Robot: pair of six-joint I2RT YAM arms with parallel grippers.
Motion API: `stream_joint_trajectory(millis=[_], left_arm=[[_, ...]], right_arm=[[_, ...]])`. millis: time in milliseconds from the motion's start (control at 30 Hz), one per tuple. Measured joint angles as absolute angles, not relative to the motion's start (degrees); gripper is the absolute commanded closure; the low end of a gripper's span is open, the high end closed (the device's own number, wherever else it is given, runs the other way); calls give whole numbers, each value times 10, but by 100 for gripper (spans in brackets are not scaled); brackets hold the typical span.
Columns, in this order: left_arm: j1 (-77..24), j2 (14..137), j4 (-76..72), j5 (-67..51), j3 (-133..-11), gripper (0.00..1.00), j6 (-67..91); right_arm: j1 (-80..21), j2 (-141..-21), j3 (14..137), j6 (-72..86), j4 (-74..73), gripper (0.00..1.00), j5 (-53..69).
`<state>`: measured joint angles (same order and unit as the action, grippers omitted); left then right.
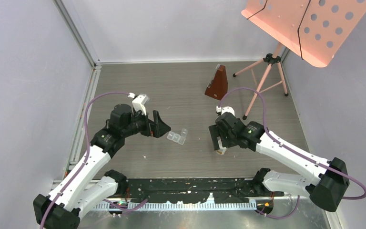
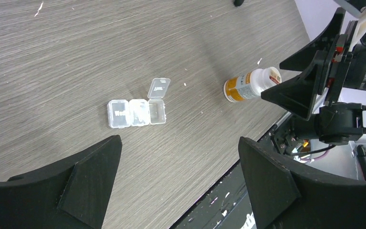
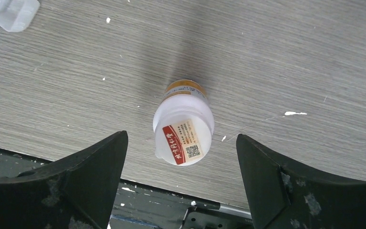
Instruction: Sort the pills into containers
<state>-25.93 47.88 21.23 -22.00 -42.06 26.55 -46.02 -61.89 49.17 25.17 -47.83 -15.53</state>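
On table [image 2: 52,57] | container [image 2: 137,113] lid "Wed" | bottle [image 3: 183,129] QR label | left gripper [image 2: 179,140], right gripper [image 3: 181,135] released

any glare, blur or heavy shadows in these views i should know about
Top external: even soft light, no glare, but the strip box is tiny. Left wrist: box and wood grain sharp, the left pincer a flat black shape. Right wrist: pill bottle crisp, label glare-free, a soft dark shadow streaking up the table beyond it.
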Motion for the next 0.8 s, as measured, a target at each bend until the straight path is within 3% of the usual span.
stream_joint_trajectory(millis=[800], left_arm=[[-297,454,100,-212,-339,9,263]], right_arm=[[-460,-712,436,307,-394,43,-157]])
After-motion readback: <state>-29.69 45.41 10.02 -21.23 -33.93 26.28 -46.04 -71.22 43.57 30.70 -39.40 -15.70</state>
